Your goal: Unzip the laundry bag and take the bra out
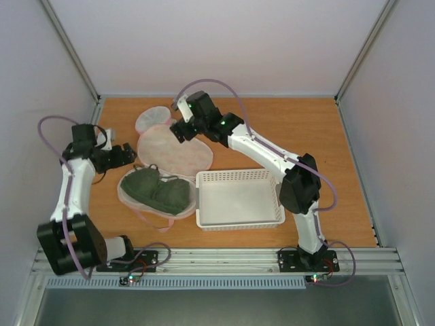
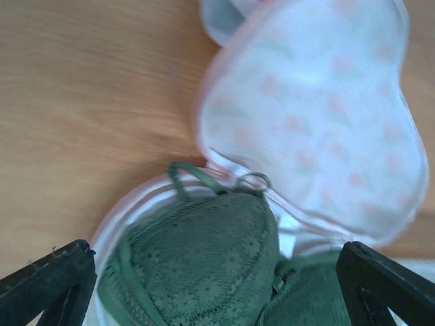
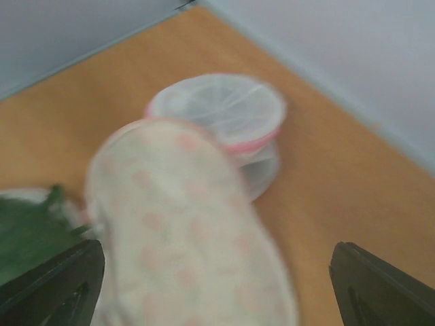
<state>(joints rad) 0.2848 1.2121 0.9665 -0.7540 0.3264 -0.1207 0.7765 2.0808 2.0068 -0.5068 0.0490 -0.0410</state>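
The laundry bag lies unzipped on the table, its printed cream lid [image 1: 175, 151] flipped back away from the lower half [image 1: 129, 197]. The dark green bra [image 1: 158, 190] rests cups-up in that lower half. My left gripper [image 1: 126, 155] hovers open just left of the bag; in its wrist view the bra [image 2: 204, 258] fills the space under the wide-apart fingers [image 2: 47, 282] and the lid [image 2: 312, 122] lies beyond. My right gripper [image 1: 182, 129] hangs open over the lid's far edge, with the lid [image 3: 183, 231] blurred below its gripper [image 3: 217, 288] and a bit of the bra [image 3: 27, 231] at the left.
A white slotted basket [image 1: 272, 216] stands just right of the bag. A small round white mesh pouch with a pink rim [image 1: 151, 120] sits behind the lid, also in the right wrist view as the pouch [image 3: 217, 112]. Grey walls close off the back and sides.
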